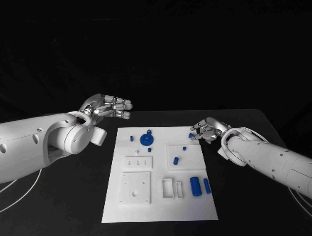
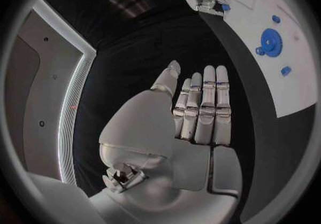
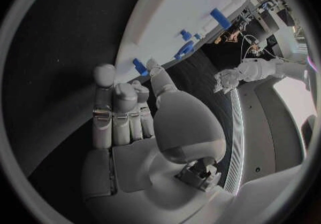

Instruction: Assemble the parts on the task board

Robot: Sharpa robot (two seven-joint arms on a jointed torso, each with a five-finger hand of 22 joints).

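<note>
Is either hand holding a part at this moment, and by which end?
The left hand holds nothing. The right hand touches a small blue part at its fingertips; a hold cannot be told.

We looked down from the head at the task board [image 1: 159, 196], wrist cameras behind each palm, both sharing its blue-parts end.

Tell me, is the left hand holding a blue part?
No. In the left wrist view the left hand has its fingers straight and apart with nothing in them, away from the board.

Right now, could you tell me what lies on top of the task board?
On the task board: a blue gear, two blue cylinders, small blue pieces and white blocks. Whatever lies beneath them is covered.
</note>
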